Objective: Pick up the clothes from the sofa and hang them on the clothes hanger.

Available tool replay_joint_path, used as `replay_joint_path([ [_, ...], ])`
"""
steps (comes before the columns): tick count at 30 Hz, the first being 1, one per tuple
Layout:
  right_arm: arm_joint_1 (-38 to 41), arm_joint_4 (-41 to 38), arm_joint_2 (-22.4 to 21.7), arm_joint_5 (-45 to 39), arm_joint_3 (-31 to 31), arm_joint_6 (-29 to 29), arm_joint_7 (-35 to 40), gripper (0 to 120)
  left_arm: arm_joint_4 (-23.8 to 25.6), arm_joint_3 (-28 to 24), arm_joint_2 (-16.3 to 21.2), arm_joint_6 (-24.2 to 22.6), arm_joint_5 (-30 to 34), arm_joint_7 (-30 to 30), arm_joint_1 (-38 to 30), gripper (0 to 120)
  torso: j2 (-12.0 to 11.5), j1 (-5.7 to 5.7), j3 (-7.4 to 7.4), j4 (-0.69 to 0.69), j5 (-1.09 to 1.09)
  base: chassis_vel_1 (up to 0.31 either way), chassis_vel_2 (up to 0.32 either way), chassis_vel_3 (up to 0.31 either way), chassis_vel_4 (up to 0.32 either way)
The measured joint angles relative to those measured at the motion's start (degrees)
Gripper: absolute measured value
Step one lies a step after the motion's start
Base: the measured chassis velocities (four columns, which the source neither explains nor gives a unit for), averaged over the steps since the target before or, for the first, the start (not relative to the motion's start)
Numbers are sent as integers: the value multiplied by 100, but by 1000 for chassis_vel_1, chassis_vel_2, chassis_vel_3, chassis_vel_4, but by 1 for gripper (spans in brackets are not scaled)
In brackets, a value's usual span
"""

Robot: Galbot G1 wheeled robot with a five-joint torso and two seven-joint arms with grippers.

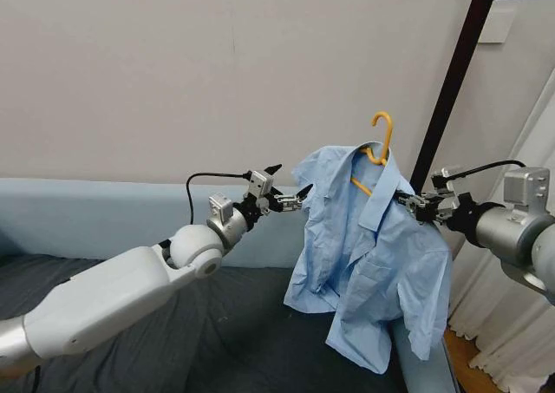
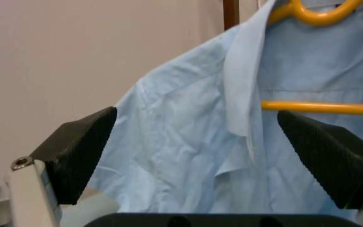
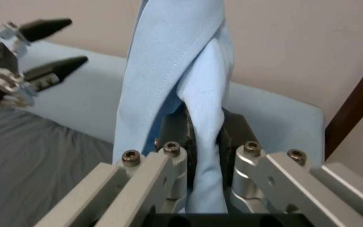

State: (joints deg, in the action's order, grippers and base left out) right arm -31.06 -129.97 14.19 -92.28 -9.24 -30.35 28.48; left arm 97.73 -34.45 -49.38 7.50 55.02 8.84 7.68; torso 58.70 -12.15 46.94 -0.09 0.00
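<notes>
While the right gripper (image 1: 422,204) clamps its jaws on a fold of the light-blue shirt (image 1: 373,263) at one shoulder, right of centre in the head view, the left gripper (image 1: 290,179) hovers with jaws spread wide just beside the opposite shoulder, gripping nothing. The shirt, draped over a yellow hanger (image 1: 381,133), dangles mid-frame above the sofa (image 1: 104,211), with a dark upright post (image 1: 451,81) rising at upper right. With one pinch of cloth apparently bearing the load, a jolt could let the fabric slip or tip the hanger from the collar, dropping both.
</notes>
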Motion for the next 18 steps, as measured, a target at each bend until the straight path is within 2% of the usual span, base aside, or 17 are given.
replay_joint_path([
  [6,1,32,17,28,16,-69,-58,8,-238,100,-406,-46,-215,222,276,100,0,0,0,0,0,0,0,0,0],
  [18,-5,-120,16,62,31,-76,-81,8,-639,38,-1065,-47,-217,191,287,97,0,0,0,0,0,0,0,0,0],
])
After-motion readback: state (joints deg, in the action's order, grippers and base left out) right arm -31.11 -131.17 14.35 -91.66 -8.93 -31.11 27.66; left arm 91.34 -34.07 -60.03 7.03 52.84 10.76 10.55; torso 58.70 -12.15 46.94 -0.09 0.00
